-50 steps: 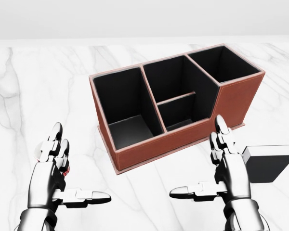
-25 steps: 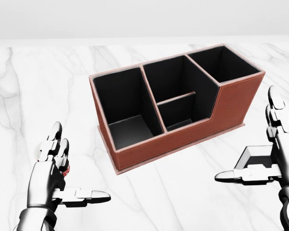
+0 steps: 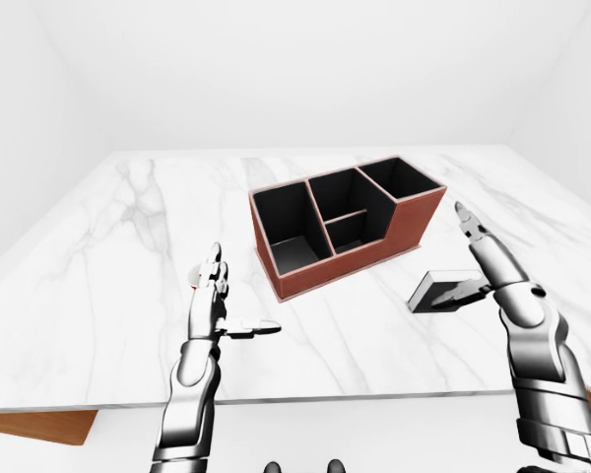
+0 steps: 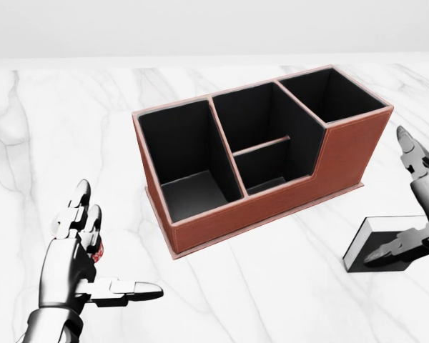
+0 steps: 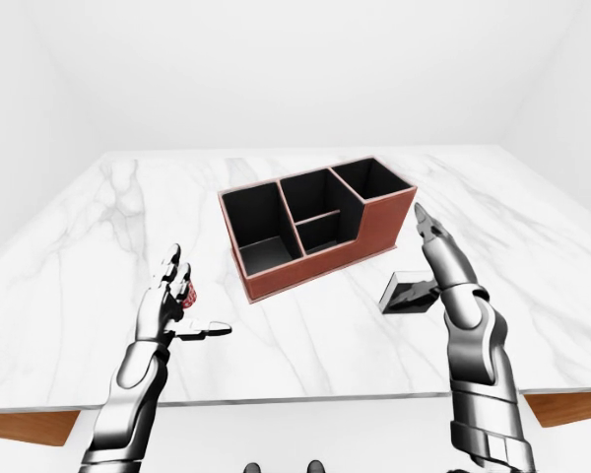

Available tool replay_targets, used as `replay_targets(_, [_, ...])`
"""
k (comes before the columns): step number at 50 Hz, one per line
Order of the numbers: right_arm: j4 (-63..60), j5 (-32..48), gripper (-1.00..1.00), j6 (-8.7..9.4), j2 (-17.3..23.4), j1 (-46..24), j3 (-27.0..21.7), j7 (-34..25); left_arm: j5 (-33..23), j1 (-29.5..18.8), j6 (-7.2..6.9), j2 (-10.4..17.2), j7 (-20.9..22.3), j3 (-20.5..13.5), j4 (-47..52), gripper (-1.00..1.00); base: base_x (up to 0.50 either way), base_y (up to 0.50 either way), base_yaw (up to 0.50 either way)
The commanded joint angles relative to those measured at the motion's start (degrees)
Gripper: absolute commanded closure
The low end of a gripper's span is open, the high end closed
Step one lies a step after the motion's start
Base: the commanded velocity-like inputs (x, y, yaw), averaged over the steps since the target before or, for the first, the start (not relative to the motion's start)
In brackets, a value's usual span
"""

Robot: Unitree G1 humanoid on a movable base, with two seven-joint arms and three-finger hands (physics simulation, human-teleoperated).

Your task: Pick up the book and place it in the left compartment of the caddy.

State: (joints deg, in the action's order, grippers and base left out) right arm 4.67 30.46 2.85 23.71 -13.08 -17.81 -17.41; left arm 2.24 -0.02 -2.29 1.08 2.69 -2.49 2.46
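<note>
Right hand (image 3: 488, 271): fingers spread, thumb over the book (image 4: 386, 243), holding nothing. Book: upright on the table (image 3: 118, 256), right of the caddy (image 4: 261, 153). Left compartment empty; pickup and placement remain.

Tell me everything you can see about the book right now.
The book is a black slab with a pale edge of pages facing the head view's left. It stands upright, closed, on the white marble table, to the right of the brown caddy and apart from it. The right hand is over it, open, thumb across its front cover; contact is unclear.
</note>
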Motion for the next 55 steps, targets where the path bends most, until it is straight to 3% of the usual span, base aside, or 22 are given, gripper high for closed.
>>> replay_targets(1, [13.67, 13.70, -1.00, -5.14, 5.79, -5.08, 2.15, 0.35, -0.18, -0.44, -0.21, -0.17, -0.28, 0.52, -0.16, -1.00, 0.00, 0.00, 0.00])
replay_targets(5, [17.99, 17.91, -1.00, -6.65, 7.39, -6.85, 3.03, 1.99, -0.21, -0.56, -0.29, -0.17, -0.32, 0.56, -0.17, -1.00, 0.00, 0.00, 0.00])
replay_targets(12, [19.78, 19.53, -1.00, -7.30, 7.26, -7.41, 3.62, -1.56, 0.01, -0.55, -1.49, -0.04, -0.34, 0.35, 1.23, -1.00, 0.00, 0.00, 0.00])
replay_targets(15, [24.59, 20.70, -1.00, -7.85, 7.38, -9.55, 4.81, 0.98, 0.17, -0.14, -2.18, -0.03, -0.18, 0.33, 2.62, -1.00, 0.00, 0.00, 0.00])
replay_targets(25, [39.45, 23.72, -1.00, -7.85, 6.07, -14.62, 10.04, 8.90, 0.08, -0.76, -1.71, -0.09, -0.34, 0.34, 1.39, -1.00, 0.00, 0.00, 0.00])
replay_targets(29, [45.97, 25.03, -1.00, -7.85, 6.22, -16.86, 11.91, 11.50, 0.29, -0.57, -2.65, -0.03, -0.25, 0.29, 2.74, -1.00, 0.00, 0.00, 0.00])
replay_targets(37, [56.13, 25.60, -1.00, -7.85, 6.55, -21.27, 14.39, 15.64, 0.52, 0.10, -2.71, -0.08, -0.02, 0.29, 4.10, -1.00, 0.00, 0.00, 0.00])
replay_targets(55, [60.79, 27.73, -1.00, -7.85, 7.29, -22.59, 16.44, 19.27, 0.80, 0.49, -2.71, -0.05, 0.28, 0.04, 5.01, -1.00, 0.00, 0.00, 0.00])
